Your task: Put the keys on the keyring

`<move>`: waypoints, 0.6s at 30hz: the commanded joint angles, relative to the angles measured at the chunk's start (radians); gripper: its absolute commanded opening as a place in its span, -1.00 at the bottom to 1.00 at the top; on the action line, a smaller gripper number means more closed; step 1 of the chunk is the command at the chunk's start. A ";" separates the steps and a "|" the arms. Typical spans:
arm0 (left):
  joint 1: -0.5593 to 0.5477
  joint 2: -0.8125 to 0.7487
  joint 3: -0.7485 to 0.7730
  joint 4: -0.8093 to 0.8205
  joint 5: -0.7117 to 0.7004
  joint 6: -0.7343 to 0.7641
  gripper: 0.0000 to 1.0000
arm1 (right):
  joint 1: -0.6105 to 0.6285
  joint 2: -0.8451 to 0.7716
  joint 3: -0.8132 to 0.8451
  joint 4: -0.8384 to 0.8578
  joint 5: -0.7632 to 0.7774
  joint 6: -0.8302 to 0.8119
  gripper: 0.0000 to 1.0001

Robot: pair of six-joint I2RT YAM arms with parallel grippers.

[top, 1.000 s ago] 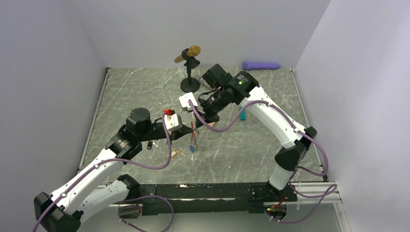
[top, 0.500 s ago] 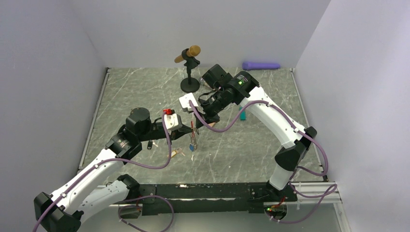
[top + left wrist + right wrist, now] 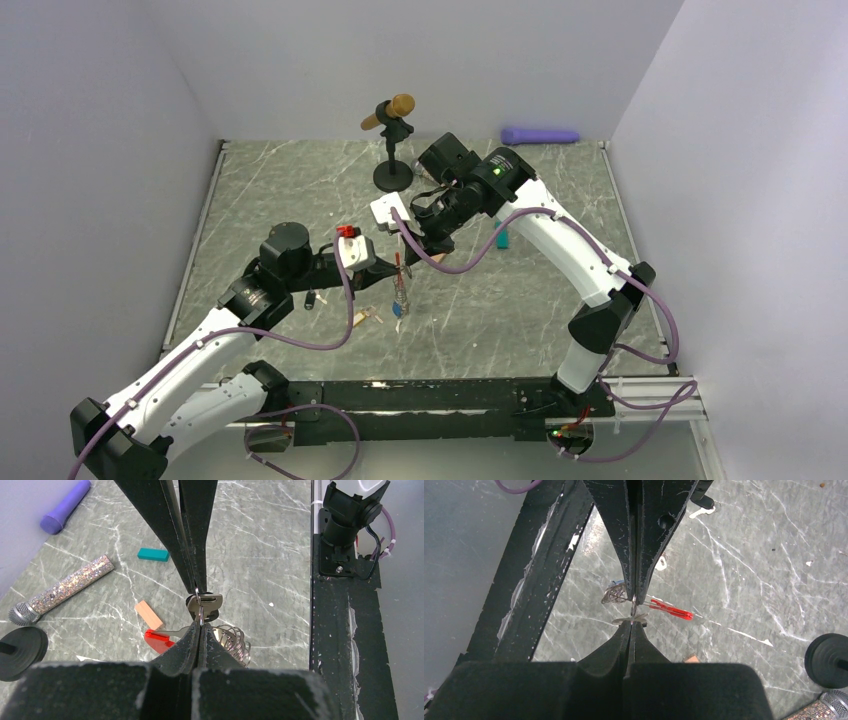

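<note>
The keyring (image 3: pixel 222 637) is being held in the air over the middle of the desk (image 3: pixel 300 200), a little toward the near edge. Its red clip (image 3: pixel 157 639) is being shown on one side and its silvery coil (image 3: pixel 236 645) on the other. It is being pinched by the jaws of the left gripper (image 3: pixel 200 630), which are pressed together on it. Just beside them a dark-headed key (image 3: pixel 205 602) is being gripped in the closed jaws of the right gripper (image 3: pixel 196 587), with its head touching a thin wire loop of the ring. The threading is judged to be under way, not finished. A black-tagged key (image 3: pixel 312 298) and a yellow-tagged key (image 3: pixel 370 316) are being left loose on the desk toward the near left corner. A blue tag (image 3: pixel 398 310) is being shown below the ring, and whether it is already threaded on cannot be told.
</note>
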 commanded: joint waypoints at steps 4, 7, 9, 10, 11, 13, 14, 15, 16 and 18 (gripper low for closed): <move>0.005 -0.004 0.044 0.062 0.040 -0.014 -1.00 | -0.002 -0.005 0.014 -0.002 -0.017 -0.005 -1.00; 0.007 -0.003 0.043 0.066 0.041 -0.016 -1.00 | -0.003 -0.005 0.011 0.000 -0.021 -0.006 -1.00; 0.007 -0.003 0.043 0.067 0.041 -0.020 -1.00 | -0.004 -0.003 0.011 -0.003 -0.027 -0.008 -1.00; 0.009 -0.004 0.041 0.069 0.040 -0.021 -1.00 | -0.005 -0.003 0.010 -0.004 -0.032 -0.009 -1.00; 0.008 -0.005 0.041 0.070 0.038 -0.022 -1.00 | -0.003 -0.002 0.011 -0.007 -0.037 -0.011 -1.00; 0.010 -0.006 0.040 0.073 0.036 -0.025 -1.00 | -0.003 -0.001 0.011 -0.010 -0.043 -0.015 -1.00; 0.010 -0.007 0.039 0.075 0.035 -0.026 -1.00 | -0.002 0.000 0.011 -0.011 -0.046 -0.016 -1.00; 0.010 -0.006 0.039 0.076 0.034 -0.027 -1.00 | -0.002 0.001 0.011 -0.013 -0.048 -0.017 -1.00; 0.012 -0.006 0.039 0.076 0.032 -0.028 -1.00 | -0.002 0.002 0.012 -0.014 -0.051 -0.019 -1.00; 0.012 -0.006 0.038 0.079 0.033 -0.030 -1.00 | -0.002 0.003 0.013 -0.014 -0.053 -0.018 -1.00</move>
